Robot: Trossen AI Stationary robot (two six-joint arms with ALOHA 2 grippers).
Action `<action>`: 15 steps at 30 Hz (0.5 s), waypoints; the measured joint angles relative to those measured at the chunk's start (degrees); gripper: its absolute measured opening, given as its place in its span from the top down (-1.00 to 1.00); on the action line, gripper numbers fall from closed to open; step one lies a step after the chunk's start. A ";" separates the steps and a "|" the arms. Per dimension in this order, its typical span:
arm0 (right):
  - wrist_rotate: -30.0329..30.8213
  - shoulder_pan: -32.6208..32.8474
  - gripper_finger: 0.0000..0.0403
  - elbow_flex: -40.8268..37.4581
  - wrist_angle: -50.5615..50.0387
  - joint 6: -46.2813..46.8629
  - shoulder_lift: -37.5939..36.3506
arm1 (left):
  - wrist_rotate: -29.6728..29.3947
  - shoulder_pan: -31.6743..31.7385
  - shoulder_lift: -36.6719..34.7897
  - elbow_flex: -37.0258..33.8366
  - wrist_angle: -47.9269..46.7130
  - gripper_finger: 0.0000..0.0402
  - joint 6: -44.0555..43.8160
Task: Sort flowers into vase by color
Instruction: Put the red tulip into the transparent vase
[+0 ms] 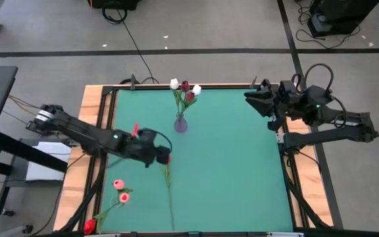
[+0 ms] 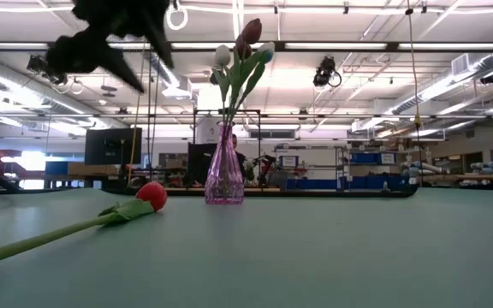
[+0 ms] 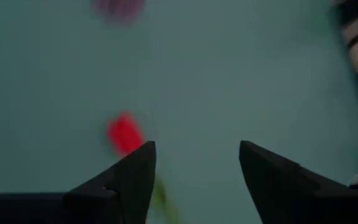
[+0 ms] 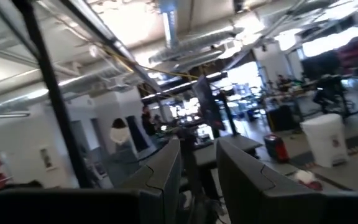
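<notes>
Foreground, lower left of the high view: two pink tulips (image 1: 120,189) and a red tulip (image 1: 89,226) lying on the green surface (image 1: 235,171). Centre left: left gripper (image 1: 165,158), fingers apart, above a bright red tulip (image 1: 167,160); best to descend squarely and close on the stem just below the head. Upper centre: vase (image 1: 181,123) holding white and dark red flowers; upper right, right gripper (image 1: 252,96), slightly apart, waiting.

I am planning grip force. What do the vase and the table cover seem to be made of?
The vase looks like clear purple-tinted glass or plastic: light passes through and its surface shines. The table cover looks like a matte green mat, perhaps felt or rubber: flat colour, almost no glare. Neither material is certain.
</notes>
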 joint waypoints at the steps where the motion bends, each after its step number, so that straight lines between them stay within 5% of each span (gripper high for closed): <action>1: 0.72 -0.04 0.44 0.00 -0.72 0.06 -0.26 | 3.19 0.06 1.55 0.00 -0.53 -0.15 -2.26; 7: 3.52 -0.02 0.44 0.00 -3.81 1.00 -1.08 | 16.75 -0.33 9.58 0.00 -0.20 0.01 -12.34; 15: 3.68 -0.02 0.44 0.00 -4.88 1.05 -1.07 | 21.01 -0.31 15.91 0.00 7.38 0.06 -15.24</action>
